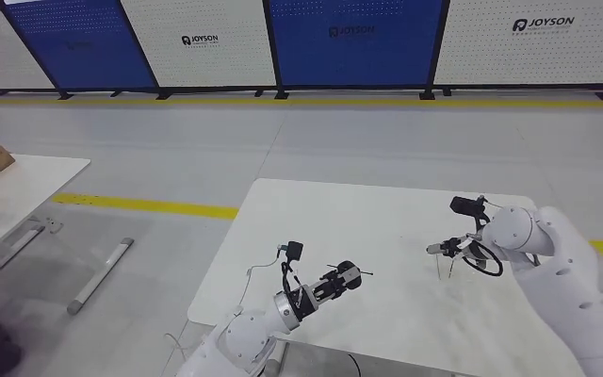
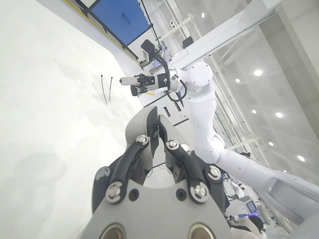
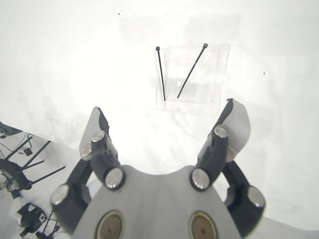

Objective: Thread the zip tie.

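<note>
Two thin black zip ties (image 3: 161,73) stand in a clear plastic holder (image 3: 221,75) near the wide-open right gripper (image 3: 164,106). The top view shows the left gripper (image 1: 350,275) pinching a third zip tie (image 1: 366,273).

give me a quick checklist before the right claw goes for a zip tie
1. right claw open: ok
2. zip ties resting on the clear holder, not crossing each other: ok
3. right claw touching neither tie: ok
4. left claw shut: ok
5. left claw gripping a tie of its own: ok
</note>
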`<act>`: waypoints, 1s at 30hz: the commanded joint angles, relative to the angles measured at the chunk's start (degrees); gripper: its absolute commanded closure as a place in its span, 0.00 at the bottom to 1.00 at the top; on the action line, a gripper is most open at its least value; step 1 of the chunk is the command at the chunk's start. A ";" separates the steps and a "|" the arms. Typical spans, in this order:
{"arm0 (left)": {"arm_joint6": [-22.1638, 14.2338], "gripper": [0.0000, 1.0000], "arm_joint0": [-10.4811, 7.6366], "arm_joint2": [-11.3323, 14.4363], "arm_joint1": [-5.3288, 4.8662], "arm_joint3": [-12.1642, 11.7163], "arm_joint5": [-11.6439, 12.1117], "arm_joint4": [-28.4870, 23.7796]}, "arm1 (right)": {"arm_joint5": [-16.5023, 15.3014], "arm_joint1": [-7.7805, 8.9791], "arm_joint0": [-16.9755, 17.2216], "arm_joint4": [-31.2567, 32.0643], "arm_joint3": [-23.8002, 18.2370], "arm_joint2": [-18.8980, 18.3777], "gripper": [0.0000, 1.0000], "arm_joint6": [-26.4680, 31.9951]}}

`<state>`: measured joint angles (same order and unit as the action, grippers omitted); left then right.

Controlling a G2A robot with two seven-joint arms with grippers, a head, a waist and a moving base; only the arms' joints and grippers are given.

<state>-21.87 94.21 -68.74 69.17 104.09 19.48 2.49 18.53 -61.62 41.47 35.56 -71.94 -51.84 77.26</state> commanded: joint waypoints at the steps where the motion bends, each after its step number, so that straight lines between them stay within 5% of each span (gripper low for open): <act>1: 0.00 1.00 0.00 0.00 0.00 0.00 0.00 0.00 | 0.92 -0.23 -0.67 0.23 0.72 0.41 0.00 0.65; 6: 0.00 1.00 0.00 0.00 0.00 0.00 0.00 0.00 | 0.88 -1.22 -2.70 -1.12 3.69 1.70 0.04 0.97; 8: 0.00 1.00 0.00 0.00 0.00 0.00 0.00 0.00 | 0.57 -1.47 -3.22 -1.64 4.65 1.92 0.50 1.10; 11: 0.00 1.00 0.00 0.00 0.00 0.00 0.00 0.00 | 0.54 -1.70 -3.97 -1.62 6.18 2.20 0.62 1.56; 30: 0.00 1.00 0.00 0.00 0.00 0.00 0.00 0.00 | 0.95 -5.89 -9.30 -1.18 19.65 6.60 0.62 2.14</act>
<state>-21.87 94.21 -68.74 69.17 104.09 19.48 2.49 19.48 -67.29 32.38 34.38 -52.94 -45.33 79.51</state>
